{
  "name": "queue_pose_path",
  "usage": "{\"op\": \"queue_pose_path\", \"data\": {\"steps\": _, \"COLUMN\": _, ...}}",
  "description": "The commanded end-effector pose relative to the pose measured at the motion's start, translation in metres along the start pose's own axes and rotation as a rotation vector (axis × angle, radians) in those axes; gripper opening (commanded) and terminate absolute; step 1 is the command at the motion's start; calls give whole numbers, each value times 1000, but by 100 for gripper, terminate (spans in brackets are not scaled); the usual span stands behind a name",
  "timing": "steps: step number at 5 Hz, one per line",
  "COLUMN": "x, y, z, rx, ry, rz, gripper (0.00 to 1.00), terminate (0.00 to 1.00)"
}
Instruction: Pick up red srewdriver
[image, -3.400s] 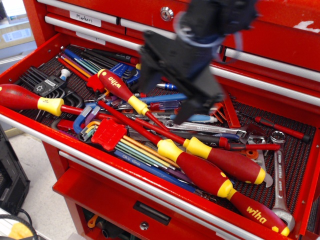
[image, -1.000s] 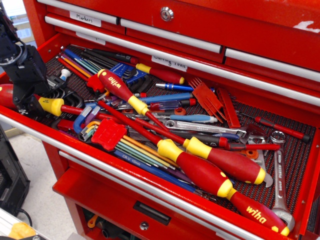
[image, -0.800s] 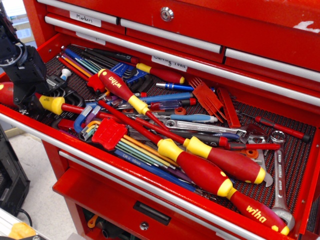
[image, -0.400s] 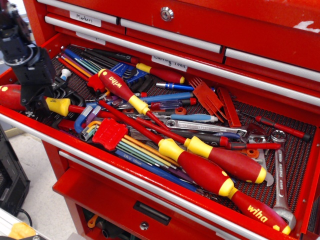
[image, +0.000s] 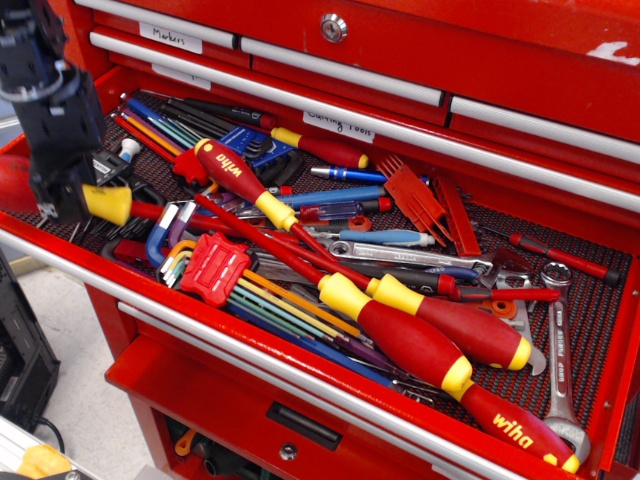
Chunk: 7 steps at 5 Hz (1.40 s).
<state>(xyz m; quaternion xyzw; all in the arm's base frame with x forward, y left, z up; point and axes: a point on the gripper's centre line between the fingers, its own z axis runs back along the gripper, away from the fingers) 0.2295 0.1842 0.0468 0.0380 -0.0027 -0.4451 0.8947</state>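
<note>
The red screwdriver (image: 110, 204) lies at the left end of the open drawer. Its fat dark-red handle pokes out left of my gripper, its yellow collar shows just right of it, and its thin red shaft runs right under other tools. My black gripper (image: 58, 200) comes down from the top left and is shut around the handle just behind the collar. The handle end looks raised a little off the drawer mat. The gripper body hides the middle of the handle.
A slimmer "wiha" screwdriver (image: 236, 180) lies over the shaft. A red hex-key holder (image: 212, 268), two big red-and-yellow screwdrivers (image: 420, 340), a wrench (image: 558, 365) and a thin red screwdriver (image: 562, 258) fill the drawer. The drawer's front rim (image: 250, 338) runs below.
My gripper came from the drawer's middle to the left end, closed on the red screwdriver's handle and lifted it slightly up. The hex-key holder and nearby tools shifted a little.
</note>
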Motion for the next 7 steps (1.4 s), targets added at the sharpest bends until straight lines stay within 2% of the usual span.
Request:
{"op": "queue_pose_path", "data": {"steps": 1, "x": -23, "y": 28, "z": 63, "rx": 136, "ry": 89, "rz": 14, "gripper": 0, "terminate": 0}}
{"op": "queue_pose_path", "data": {"steps": 3, "x": -29, "y": 40, "z": 113, "rx": 164, "ry": 173, "rz": 17, "gripper": 0, "terminate": 0}}
{"op": "queue_pose_path", "data": {"steps": 5, "x": -36, "y": 34, "z": 169, "rx": 209, "ry": 269, "rz": 36, "gripper": 0, "terminate": 0}}
{"op": "queue_pose_path", "data": {"steps": 6, "x": -34, "y": 33, "z": 186, "rx": 255, "ry": 247, "rz": 33, "gripper": 0, "terminate": 0}}
{"op": "queue_pose_path", "data": {"steps": 7, "x": -13, "y": 34, "z": 183, "rx": 274, "ry": 175, "rz": -3, "gripper": 0, "terminate": 100}}
